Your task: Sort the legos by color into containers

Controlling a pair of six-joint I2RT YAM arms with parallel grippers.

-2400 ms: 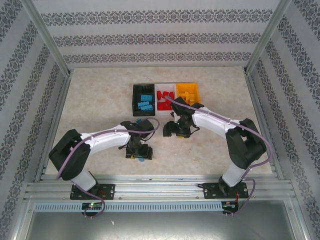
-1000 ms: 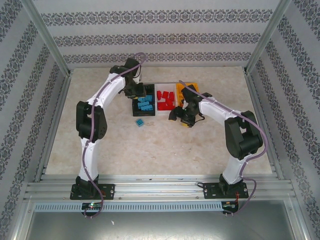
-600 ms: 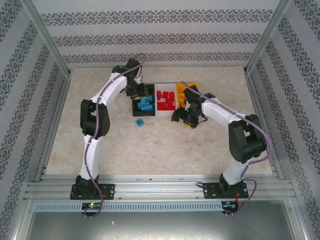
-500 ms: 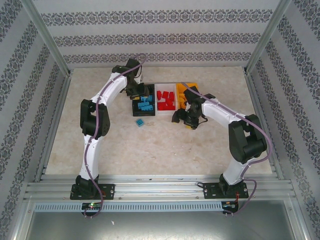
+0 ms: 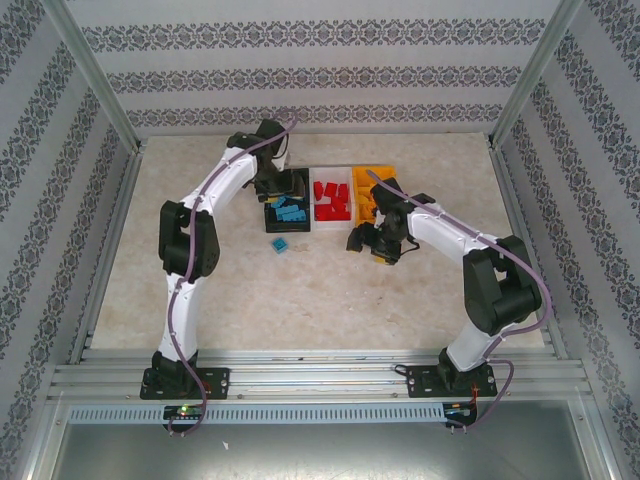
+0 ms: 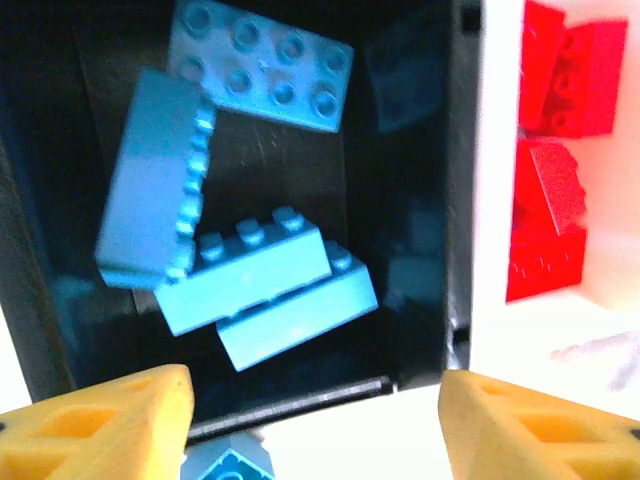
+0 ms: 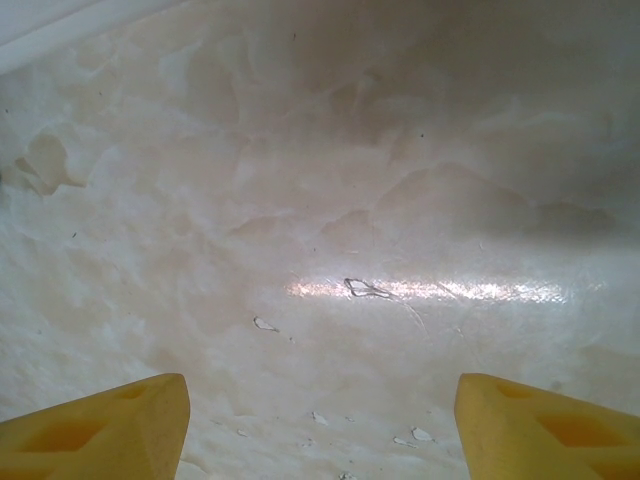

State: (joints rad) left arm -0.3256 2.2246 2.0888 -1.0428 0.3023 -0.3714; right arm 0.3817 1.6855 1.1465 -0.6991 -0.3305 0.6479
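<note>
Three bins stand in a row at the back: a black bin [image 5: 271, 222], a white bin [image 5: 331, 173] and an orange-yellow bin [image 5: 367, 181]. My left gripper [image 5: 283, 190] hangs open over the black bin [image 6: 460, 200], above several light blue legos [image 6: 260, 290]. Nothing sits between its yellow fingertips [image 6: 110, 420]. Red legos [image 6: 550, 200] lie in the white bin [image 6: 492, 200]. One loose blue lego [image 5: 281, 243] lies on the table just in front of the black bin, and its top edge [image 6: 228, 466] peeks in below. My right gripper [image 5: 373, 244] is open over bare table [image 7: 320, 300].
The right arm [image 5: 440, 228] crosses the near part of the orange-yellow bin and hides some of it. Metal frame rails [image 5: 300, 380] run along the near edge, and patterned walls close in the other three sides. The beige tabletop [image 5: 200, 290] spreads to the left and front.
My left arm has reached from mid-table out to the black bin and stays above it. A blue lego now lies uncovered on the table. My right gripper has drifted right and farther back.
</note>
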